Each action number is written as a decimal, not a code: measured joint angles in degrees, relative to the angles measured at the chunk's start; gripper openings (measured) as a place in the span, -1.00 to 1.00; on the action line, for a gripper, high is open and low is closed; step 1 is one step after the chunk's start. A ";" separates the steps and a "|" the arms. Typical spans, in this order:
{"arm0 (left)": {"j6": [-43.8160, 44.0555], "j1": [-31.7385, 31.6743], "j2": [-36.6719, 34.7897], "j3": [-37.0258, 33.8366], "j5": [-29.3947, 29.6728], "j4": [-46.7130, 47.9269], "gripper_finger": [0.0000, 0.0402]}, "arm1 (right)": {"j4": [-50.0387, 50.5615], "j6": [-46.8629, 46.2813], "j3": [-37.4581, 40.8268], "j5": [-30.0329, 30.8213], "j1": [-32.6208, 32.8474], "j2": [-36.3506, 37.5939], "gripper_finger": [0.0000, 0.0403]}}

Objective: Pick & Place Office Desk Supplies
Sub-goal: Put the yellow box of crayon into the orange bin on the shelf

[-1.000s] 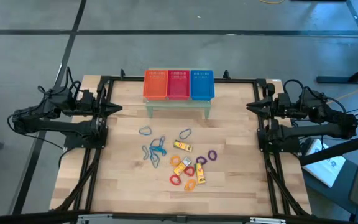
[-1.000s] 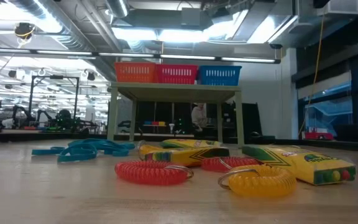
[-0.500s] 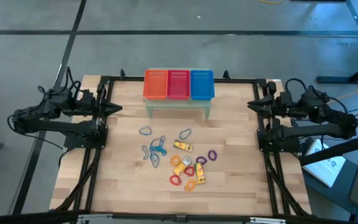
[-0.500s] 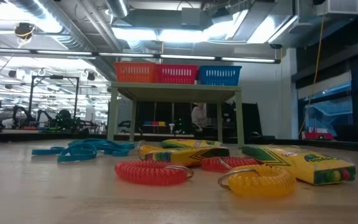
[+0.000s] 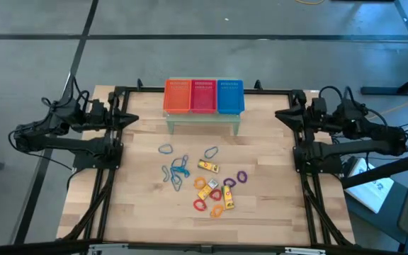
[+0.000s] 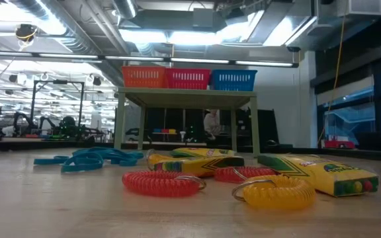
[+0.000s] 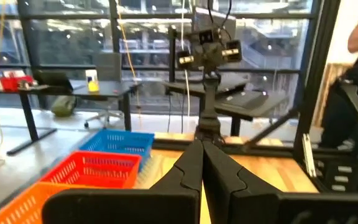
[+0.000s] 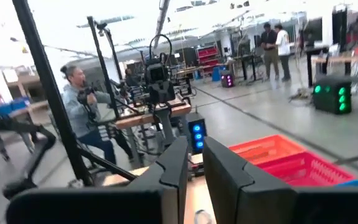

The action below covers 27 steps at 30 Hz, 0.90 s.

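Baskets (image 5: 203, 96) – 3; blue loops (image 5: 176, 167) – approx 4.

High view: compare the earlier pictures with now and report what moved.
Only the right arm moved: the right gripper has swung a little inward over the table's right edge, toward the baskets. It holds nothing. The left gripper, the coil loops and crayon boxes stayed where they were.

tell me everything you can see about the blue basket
The blue basket is a small rectangular bin of plastic-looking mesh, open at the top. It stands upright on a pale green riser shelf at the table's far edge, rightmost of three, its side against the red basket. Nothing shows inside it, and neither gripper touches it.
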State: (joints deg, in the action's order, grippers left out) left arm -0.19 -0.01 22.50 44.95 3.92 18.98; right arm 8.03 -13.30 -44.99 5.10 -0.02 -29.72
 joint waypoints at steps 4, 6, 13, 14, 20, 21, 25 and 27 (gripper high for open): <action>0.58 0.02 0.18 -0.03 0.05 -8.56 -0.97 | -1.74 -6.15 0.00 1.77 0.01 -2.39 -0.74; 1.85 0.00 0.35 -0.03 0.15 -12.96 -0.97 | -2.96 -9.35 0.00 4.51 0.01 -3.98 -0.74; 15.58 0.01 0.35 0.00 1.69 -23.45 -0.97 | -9.55 -11.78 0.00 7.55 0.01 -8.51 -0.74; 18.48 0.02 0.35 0.00 2.36 -23.75 -0.97 | -10.16 -11.81 0.00 7.57 0.01 -8.90 -0.74; 29.71 0.00 0.36 0.00 5.60 -23.89 -0.97 | -16.24 -13.53 0.00 7.57 0.00 -12.38 -0.74; 29.19 0.00 0.24 0.00 5.35 -23.55 -0.97 | -16.74 -13.56 0.00 7.57 -0.01 -12.84 -0.74; 28.48 0.02 -0.11 -0.05 3.89 -24.31 -0.97 | -17.63 -13.73 0.00 7.56 -0.01 -14.48 -0.74; 28.52 0.02 -0.12 -0.05 3.95 -25.44 -0.97 | -18.61 -13.91 0.00 7.55 0.00 -15.18 -0.74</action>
State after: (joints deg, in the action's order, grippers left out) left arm 28.34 0.01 22.39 44.91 7.87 -6.45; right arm -10.58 -27.21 -44.99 12.64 -0.02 -44.90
